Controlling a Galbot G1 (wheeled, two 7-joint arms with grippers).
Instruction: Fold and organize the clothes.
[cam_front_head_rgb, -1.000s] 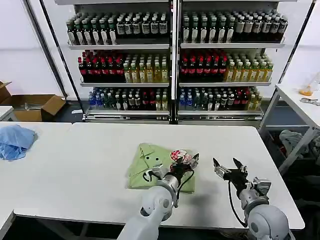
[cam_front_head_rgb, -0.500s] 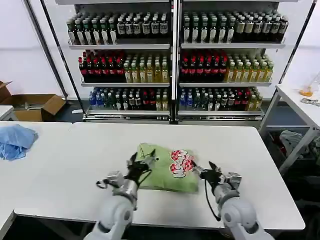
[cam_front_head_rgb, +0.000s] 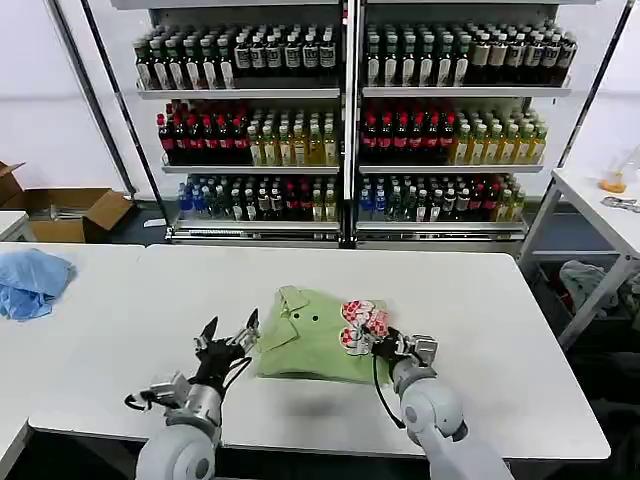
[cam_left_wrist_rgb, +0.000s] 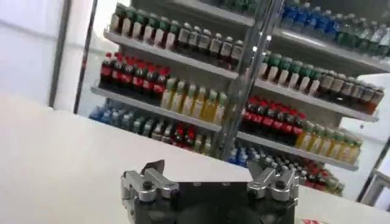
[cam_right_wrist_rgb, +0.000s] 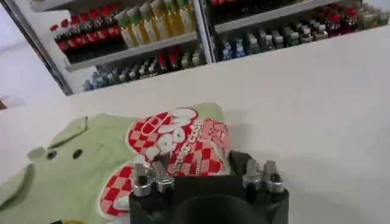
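One light green shirt (cam_front_head_rgb: 318, 336) seen folded at counter (cam_front_head_rgb: 480, 300) centre, red-and-white graphic (cam_front_head_rgb: 360, 326) at its right side. Right tool (cam_front_head_rgb: 383, 347) placed at shirt's right edge beside graphic, spread narrow, nothing gripped. Left tool (cam_front_head_rgb: 228, 331) held just left of shirt, spread wide, empty.

We saw a white table (cam_front_head_rgb: 500, 300), a folded light green shirt (cam_front_head_rgb: 310, 345) lying flat near its middle, a light blue cloth (cam_front_head_rgb: 30, 282) on what seemed a separate table (cam_front_head_rgb: 60, 340) at left
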